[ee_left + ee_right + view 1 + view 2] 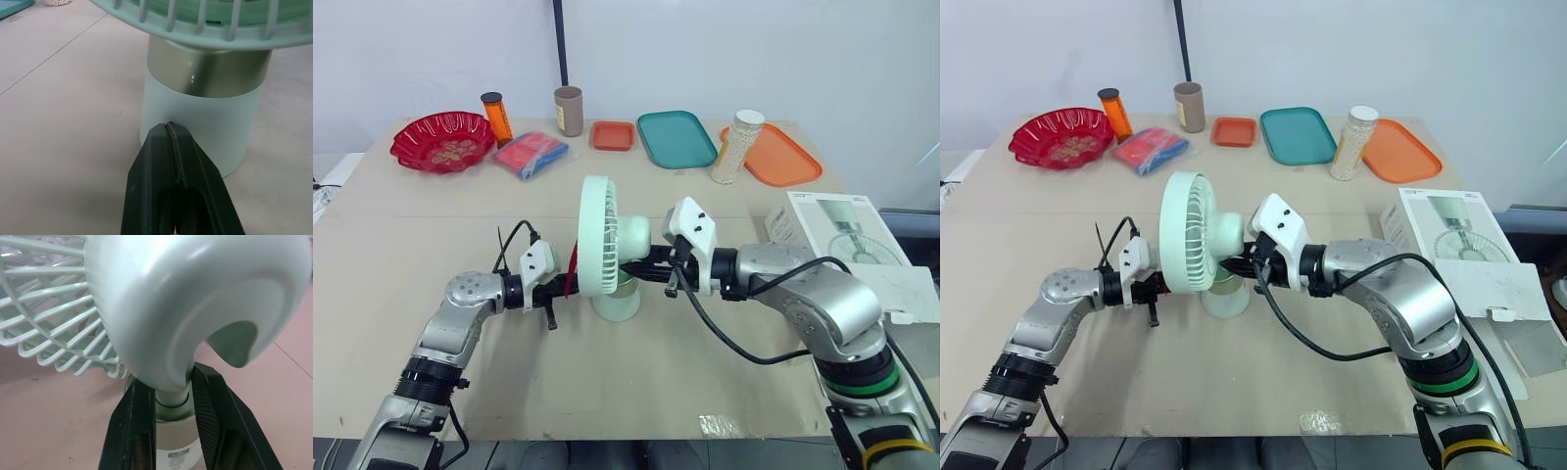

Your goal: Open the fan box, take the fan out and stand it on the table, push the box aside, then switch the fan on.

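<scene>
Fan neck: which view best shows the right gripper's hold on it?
Right wrist view: the right gripper straddles the neck of the fan. Eye views show it side-on; left wrist view shows the base.

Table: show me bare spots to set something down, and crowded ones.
Bare: the front strip nearer than the fan; the band between fan and teal tray. Crowded: back row, red bowl to orange tray; right edge, fan box.

Beige table (391, 294) against pale wall (754, 49)

light: bright, even | shadow: soft, beneath fan (607, 235) | glare: fan's collar (210, 73)
</scene>
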